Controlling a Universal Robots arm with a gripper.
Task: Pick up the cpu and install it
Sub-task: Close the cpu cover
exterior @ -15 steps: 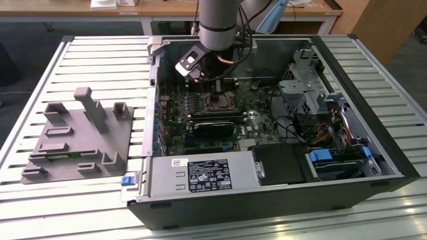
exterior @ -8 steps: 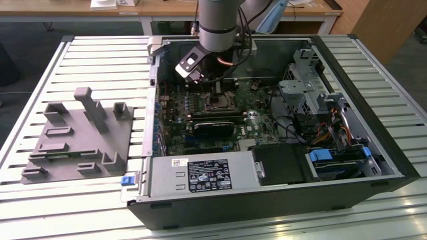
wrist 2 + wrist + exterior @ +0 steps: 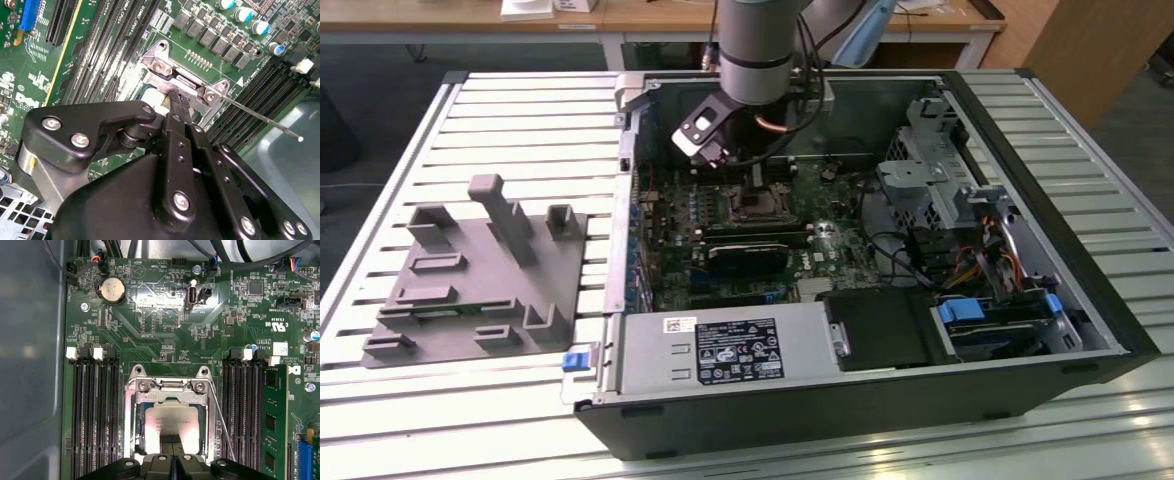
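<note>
In the first wrist view the cpu [image 3: 172, 419], a flat silver-grey square, lies face up inside the metal-framed socket [image 3: 131, 405] of the green motherboard. My gripper [image 3: 171, 440] hangs straight above it with its two black fingers pressed together. The tips sit over the cpu's edge nearest the gripper body; I cannot tell whether they touch it. The second wrist view shows the gripper [image 3: 177, 102] at the socket [image 3: 165, 62], with the black fingers covering most of the cpu. In the exterior view the arm reaches down into the open computer case, gripper [image 3: 750, 190] over the socket [image 3: 755, 207].
The socket's thin lever rod [image 3: 222, 425] stands free beside the frame. Memory slots flank the socket, one holding a green module [image 3: 274, 420]. The case walls [image 3: 1067, 200], drive bays and power supply [image 3: 720, 350] hem in the board. A grey block-studded tray [image 3: 467, 280] lies on the slatted table.
</note>
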